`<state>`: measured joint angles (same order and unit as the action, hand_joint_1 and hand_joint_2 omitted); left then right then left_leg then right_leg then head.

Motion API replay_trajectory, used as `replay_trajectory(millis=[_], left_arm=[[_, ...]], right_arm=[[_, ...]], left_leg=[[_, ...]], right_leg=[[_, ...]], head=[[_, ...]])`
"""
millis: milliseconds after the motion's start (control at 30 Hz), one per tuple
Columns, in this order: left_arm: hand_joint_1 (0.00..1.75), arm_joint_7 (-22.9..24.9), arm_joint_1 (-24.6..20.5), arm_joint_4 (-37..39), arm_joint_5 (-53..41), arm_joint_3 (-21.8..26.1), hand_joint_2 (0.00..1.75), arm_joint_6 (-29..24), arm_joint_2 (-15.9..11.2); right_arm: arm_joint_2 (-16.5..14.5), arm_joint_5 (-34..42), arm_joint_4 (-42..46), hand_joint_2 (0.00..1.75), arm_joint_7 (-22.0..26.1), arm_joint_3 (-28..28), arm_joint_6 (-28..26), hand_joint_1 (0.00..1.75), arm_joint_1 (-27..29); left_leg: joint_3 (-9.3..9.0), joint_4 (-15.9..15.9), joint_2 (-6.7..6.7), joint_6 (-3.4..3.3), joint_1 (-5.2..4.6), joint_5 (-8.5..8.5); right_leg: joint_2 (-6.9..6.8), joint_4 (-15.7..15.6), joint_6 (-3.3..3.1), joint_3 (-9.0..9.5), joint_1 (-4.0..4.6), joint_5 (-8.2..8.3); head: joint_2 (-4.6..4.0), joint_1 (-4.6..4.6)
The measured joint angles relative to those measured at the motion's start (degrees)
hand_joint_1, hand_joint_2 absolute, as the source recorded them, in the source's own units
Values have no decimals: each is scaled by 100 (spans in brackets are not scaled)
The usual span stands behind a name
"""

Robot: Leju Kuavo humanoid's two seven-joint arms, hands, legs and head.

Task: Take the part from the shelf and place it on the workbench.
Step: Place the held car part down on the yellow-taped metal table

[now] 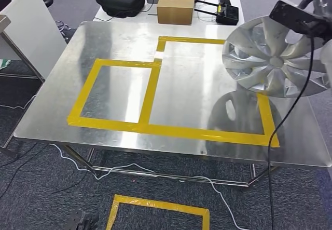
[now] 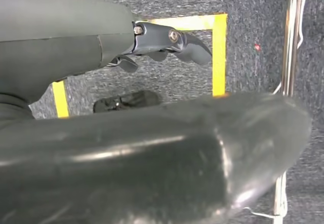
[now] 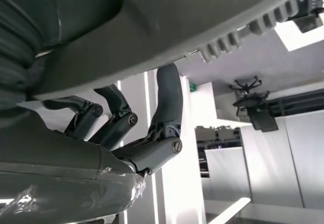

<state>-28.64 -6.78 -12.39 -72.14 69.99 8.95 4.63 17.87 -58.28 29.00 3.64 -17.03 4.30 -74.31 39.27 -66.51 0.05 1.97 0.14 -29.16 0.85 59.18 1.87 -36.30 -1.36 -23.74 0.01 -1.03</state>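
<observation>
Hanging over the tabletop's right edge, the hubcap is tilting, its spoked face pointing toward the camera; the right robot hand is gripping its rim; the left robot hand is hanging empty, fingers apart.

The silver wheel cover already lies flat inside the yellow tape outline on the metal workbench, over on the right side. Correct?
Not quite. The head view shows the silver wheel cover tilted above the workbench, its reflection below it, held up by the right hand. Right side is correct.
</observation>
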Motion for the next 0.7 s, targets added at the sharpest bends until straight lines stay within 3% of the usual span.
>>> replay_trajectory(millis=[67, 100, 133, 200, 267, 333, 400, 467, 533, 567, 600, 633, 667, 700], left_arm=[[0, 14, 24, 0, -3, -4, 0, -13, -14], [0, 21, 36, 0, -3, -5, 0, -18, -23], [0, 25, 42, 0, -3, -5, 0, -22, -35], [0, 27, 43, 0, -3, -7, 0, -23, -56], [0, 29, 34, 0, -3, -14, 0, -33, -69], [0, 33, 32, -1, -2, -20, 0, -58, -78], [0, 36, 43, -2, 3, -25, 0, -81, -91], [0, 37, 53, -2, 7, -30, 0, -93, -118], [0, 38, 68, -2, 9, -31, 0, -99, -147], [0, 39, 77, -2, 9, -31, 0, -101, -156], [0, 40, 86, -2, 10, -32, 0, -101, -162], [0, 42, 93, -2, 9, -32, 0, -102, -167], [0, 42, 98, -2, 8, -34, 0, -103, -169], [0, 42, 101, -2, 5, -38, 44, -108, -169]], right_arm=[[-223, -6, -224, 175, 69, -89, -47, 175, -45], [-317, -11, -310, 175, 93, -126, -61, 175, -58], [-386, -16, -374, 175, 108, -154, -73, 175, -65], [-489, -24, -468, 175, 124, -194, -85, 175, -83], [-559, -31, -547, 175, 133, -220, -87, 175, -100], [-641, -68, -614, 175, 151, -246, -96, 175, -78], [-743, -131, -669, 175, 177, -281, -130, 175, -29], [-857, -189, -724, 175, 203, -320, -173, 175, 14], [-987, -224, -771, 175, 219, -368, -211, 175, 53], [-1038, -233, -789, 175, 222, -391, -225, 175, 71], [-1082, -240, -805, 175, 225, -412, -233, 175, 82], [-1112, -247, -817, 175, 226, -428, -236, 175, 84], [-1139, -253, -825, 131, 229, -440, -237, 131, 77], [-1166, -259, -830, 87, 233, -449, -242, 87, 60]], left_leg=[[344, -664, -1, 2, 1, -208], [401, -759, -1, -5, 1, -179], [337, -621, -2, -14, 2, -55], [-51, 69, 0, -26, 14, 252], [-400, 685, -7, -33, 37, 396], [-472, 856, -18, -63, 43, 420], [-457, 864, -14, -137, 57, 471], [-440, 874, -7, -209, 73, 519], [-413, 873, -3, -244, 55, 540], [-403, 872, -2, -253, 43, 547], [-399, 872, -1, -260, 30, 551], [-400, 871, -3, -264, 17, 556], [-402, 871, -6, -265, 4, 560], [-404, 871, -10, -262, -5, 567]], right_leg=[[24, -3, -29, 21, 11, -9], [40, -5, -35, 34, 14, -11], [58, -6, -33, 45, 15, -9], [88, -5, -6, 56, 17, 4], [123, 10, 49, 40, 44, 2], [147, -23, 104, 30, 67, 7], [128, -38, 151, 13, 63, 0], [45, 351, 186, -159, 62, -251], [-30, 1171, 203, -505, 65, -678], [-40, 1509, 201, -646, 67, -815], [-43, 1661, 188, -694, 74, -848], [-42, 1570, 162, -624, 86, -772], [-42, 1248, 120, -437, 105, -616], [-41, 803, 59, -184, 134, -445]], head=[[0, 18], [0, 29], [-1, 36], [-1, 54], [-1, 72], [0, 71], [0, 57], [-1, 24], [-1, -10], [-1, -15], [-1, -16], [-1, -18], [-1, -22], [-1, -31]])
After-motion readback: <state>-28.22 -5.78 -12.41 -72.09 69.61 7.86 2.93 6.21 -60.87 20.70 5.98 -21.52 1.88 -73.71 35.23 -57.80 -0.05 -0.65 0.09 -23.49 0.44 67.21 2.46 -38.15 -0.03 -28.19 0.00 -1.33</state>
